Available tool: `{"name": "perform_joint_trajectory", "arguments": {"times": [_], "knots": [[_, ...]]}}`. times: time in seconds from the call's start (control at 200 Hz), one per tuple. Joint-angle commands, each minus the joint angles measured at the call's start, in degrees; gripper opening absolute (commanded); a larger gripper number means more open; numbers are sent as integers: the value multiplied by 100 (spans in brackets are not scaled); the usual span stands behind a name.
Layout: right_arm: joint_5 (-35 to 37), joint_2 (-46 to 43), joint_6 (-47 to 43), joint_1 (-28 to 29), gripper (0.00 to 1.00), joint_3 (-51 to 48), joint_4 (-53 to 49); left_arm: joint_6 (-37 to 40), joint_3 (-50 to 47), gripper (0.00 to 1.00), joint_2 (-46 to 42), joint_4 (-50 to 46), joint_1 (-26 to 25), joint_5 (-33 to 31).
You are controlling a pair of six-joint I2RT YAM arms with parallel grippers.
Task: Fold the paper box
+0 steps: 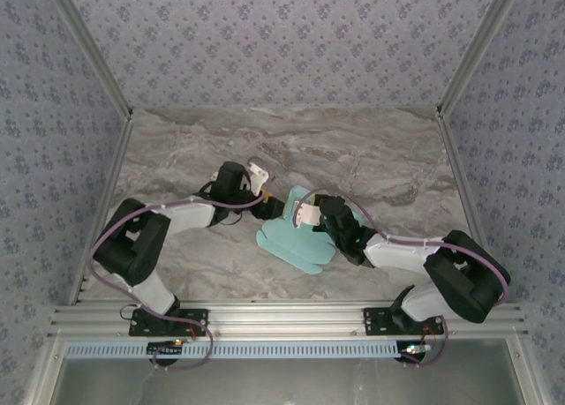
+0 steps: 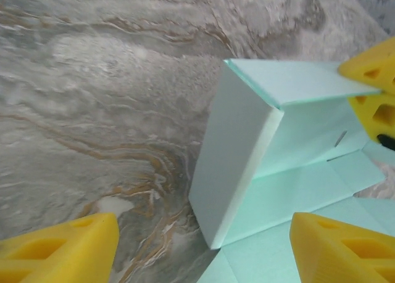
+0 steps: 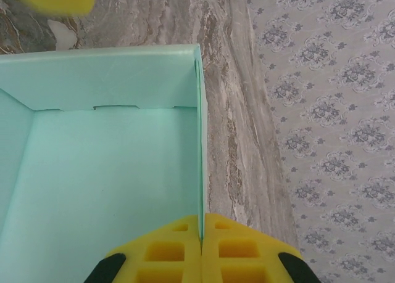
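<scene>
Top view: the box [image 1: 293, 243] sits mid table [image 1: 380, 158], between both arms. Right wrist view: right gripper [image 3: 202, 232] pinches 1 upright box wall. Left wrist view: left gripper [image 2: 203, 249] spread wide, holding nothing.

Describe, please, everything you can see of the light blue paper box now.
The paper box is thin, light blue card, half folded: its floor lies flat on the marbled table with walls raised and outer flaps flat. Slits show along a crease. The right gripper is shut on one upright wall's edge; the open left gripper sits beside another wall, not gripping it.
</scene>
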Motion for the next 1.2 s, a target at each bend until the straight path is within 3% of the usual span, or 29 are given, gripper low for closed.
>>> {"name": "perform_joint_trajectory", "arguments": {"times": [0.0, 0.22, 0.455, 0.775, 1.194], "knots": [[-86, -82, 113, -28, 0, 82, -207, 348, 422, 71, 297, -3, -185, 115], [-93, -91, 148, -48, 0, 66, -217, 175, 635, 57, 703, 226, -358, -30], [-86, -73, 167, -59, 0, 95, -237, 36, 601, 42, 856, 535, -538, -643], [-64, -82, 200, -71, 0, 98, -242, 94, 521, 31, 810, 539, -761, -1621], [-26, -100, 238, -63, 0, 98, -246, -154, 486, 19, 810, 637, -1039, -2017]]}}
